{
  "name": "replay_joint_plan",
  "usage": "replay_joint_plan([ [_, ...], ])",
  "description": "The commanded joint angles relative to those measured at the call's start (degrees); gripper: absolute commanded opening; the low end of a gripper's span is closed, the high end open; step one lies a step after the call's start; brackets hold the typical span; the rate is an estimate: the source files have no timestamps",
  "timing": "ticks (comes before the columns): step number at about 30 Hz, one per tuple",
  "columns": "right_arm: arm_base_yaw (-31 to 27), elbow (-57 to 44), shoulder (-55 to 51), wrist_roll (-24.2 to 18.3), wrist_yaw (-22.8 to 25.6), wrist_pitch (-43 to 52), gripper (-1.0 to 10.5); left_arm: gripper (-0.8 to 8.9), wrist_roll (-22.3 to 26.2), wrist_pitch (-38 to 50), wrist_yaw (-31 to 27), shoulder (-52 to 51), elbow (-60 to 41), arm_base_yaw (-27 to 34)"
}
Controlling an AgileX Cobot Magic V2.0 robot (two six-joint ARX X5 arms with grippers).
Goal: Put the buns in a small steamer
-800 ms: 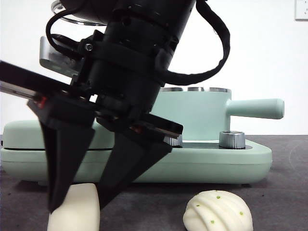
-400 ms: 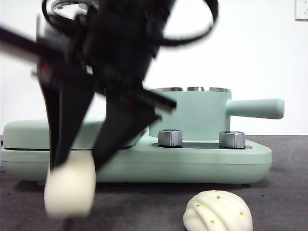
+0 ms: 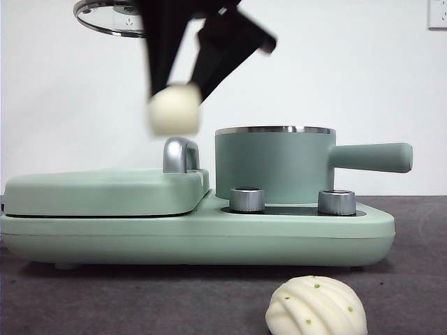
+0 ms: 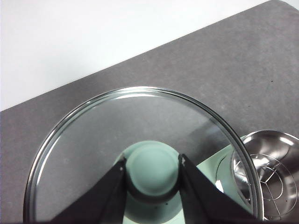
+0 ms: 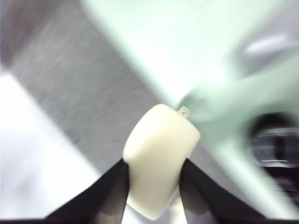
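My right gripper (image 3: 178, 87) is shut on the smooth pillow-shaped bun (image 3: 174, 109) (image 5: 160, 158), held in the air above the flat griddle lid and left of the small steamer (image 3: 274, 165). The steamer is a mint-green pot with a steel rim and a straight side handle; its top is uncovered, and the left wrist view shows its steel inside (image 4: 271, 170) with a wire rack. The pleated bun (image 3: 316, 306) with green specks lies on the table in front. My left gripper (image 4: 153, 170) is shut on the green knob of the glass lid (image 4: 140, 121) (image 3: 108, 15), held high at the left.
The mint-green appliance base (image 3: 195, 234) carries a flat hinged griddle lid (image 3: 105, 192) with a steel handle (image 3: 179, 155) and two steel knobs (image 3: 247, 199). Dark grey tabletop (image 3: 154, 300) lies in front; a white wall stands behind.
My right gripper has lifted the smooth bun off the table and carried it up and to the right, toward the steamer. The pleated bun and the held lid have not moved.
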Motion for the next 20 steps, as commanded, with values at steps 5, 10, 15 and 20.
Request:
replay_joint_plan([
  [5, -8.39, 10.78, 1.64, -5.60, 2.25, -2.10, 1.5, 0.15, 0.57, 1.33, 0.46, -0.37, 2.29, 0.24],
  [10, -15.54, 16.66, 4.37, -6.58, 1.55, -1.51, 1.5, 0.15, 0.57, 1.31, 0.46, -0.37, 2.29, 0.79],
  [15, -20.28, 19.21, 8.57, -7.23, 0.50, -0.28, 1.5, 0.15, 0.50, 1.29, 0.46, -0.37, 2.29, 1.81],
  [20, -22.53, 19.28, 12.83, -7.63, -2.60, 0.31, 1.5, 0.15, 0.50, 1.27, 0.46, -0.37, 2.29, 2.25],
])
